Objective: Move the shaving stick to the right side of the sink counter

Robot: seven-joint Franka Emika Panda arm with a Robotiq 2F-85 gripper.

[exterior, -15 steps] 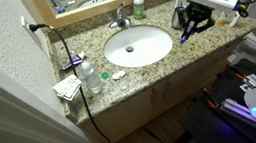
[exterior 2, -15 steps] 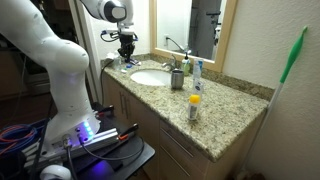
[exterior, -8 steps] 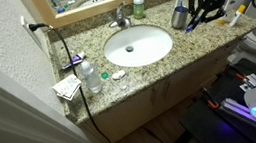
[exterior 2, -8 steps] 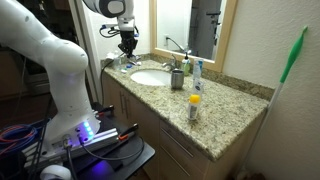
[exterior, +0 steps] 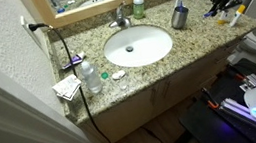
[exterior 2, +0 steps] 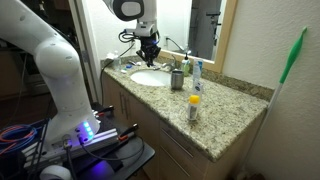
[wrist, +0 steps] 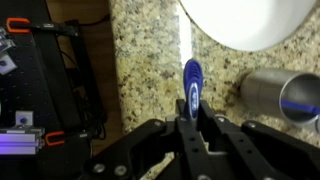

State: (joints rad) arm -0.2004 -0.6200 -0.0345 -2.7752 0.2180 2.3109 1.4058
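In an exterior view, a clear bottle is standing at the left end of the sink counter (exterior: 193, 46). A small white flat thing (exterior: 118, 75) is lying just beside it. Next, the white oval basin (exterior: 138, 47) is sitting in the middle of the speckled stone, and the shiny tap (exterior: 121, 19) is standing behind it. A green bottle (exterior: 138, 7) is standing near the tap, by the mirror. To the right of the basin, a metal cup (exterior: 179, 17) is standing upright with a brush poking out of it. Farther right, the gripper (exterior: 222, 6) is hanging in the air above the right end of the counter, past the cup. In the wrist view, dark floor is showing on the left, and then the speckled stone is filling the middle. The shaving stick (wrist: 191, 78) is there, blue and white and very thin. The two black fingers (wrist: 214, 128) are squeezing in on it from both sides, so the gripper is almost closed and is holding only the stick. The stick is pointing out over the stone, just beside the white rim of the basin. Whether its tip is touching the stone cannot be told. On the right in this view, the metal cup is standing close by, apart from the stick.
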